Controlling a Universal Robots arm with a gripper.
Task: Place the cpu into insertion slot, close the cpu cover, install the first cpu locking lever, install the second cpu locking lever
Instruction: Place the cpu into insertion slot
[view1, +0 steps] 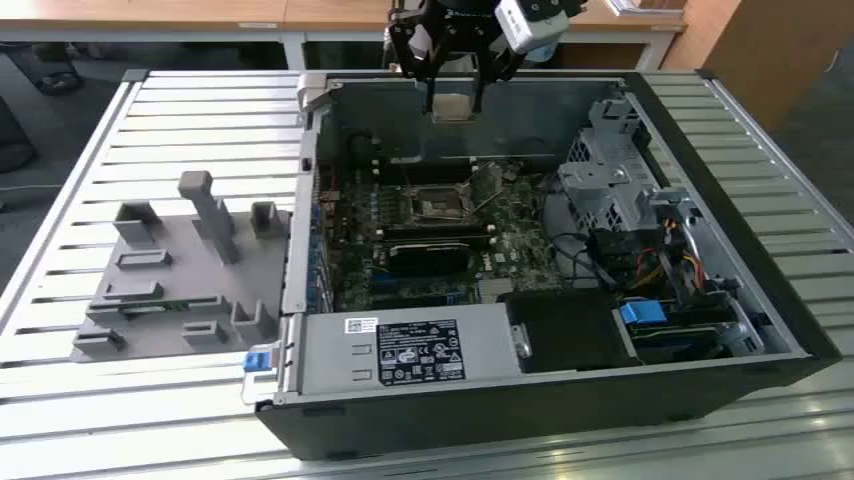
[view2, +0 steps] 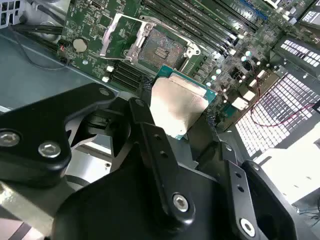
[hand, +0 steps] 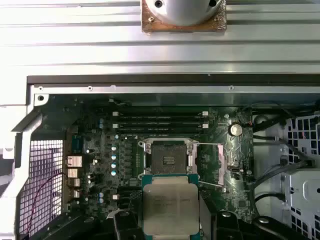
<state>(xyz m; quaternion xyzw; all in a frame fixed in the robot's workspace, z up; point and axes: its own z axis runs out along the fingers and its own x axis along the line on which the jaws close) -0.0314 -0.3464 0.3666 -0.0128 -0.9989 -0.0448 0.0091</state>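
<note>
Exterior view puts the claw (view1: 454, 100) at the top centre of the frame, over the far wall of the open computer case (view1: 534, 410) that lies on the slatted counter (view1: 134, 400). We see the claw closed on the cpu (view1: 454, 107), a small tan square pinched between its fingers and hanging clear of the board.

The insertion slot (view1: 437, 203) sits near the middle of that frame, lower in the picture than the claw and a touch toward the exterior view's left. Chip and socket are well apart, with open air and bare motherboard between them. That gap is the relation that matters now.

In the first wrist view the cpu (hand: 171, 207) shows its metal face flat toward the camera, and the insertion slot (hand: 167, 156) lies just beyond its edge. Their sides look close to parallel, so we judge little twist is left to correct. The chip is near enough square that it has no real long axis.

In the second wrist view the black fingers (view2: 150, 135) clasp opposite edges of the cpu (view2: 177, 107). The insertion slot (view2: 161, 48) is bare, and the cpu cover (view2: 109, 35) stands swung up beside it, leaving the socket open.
</note>
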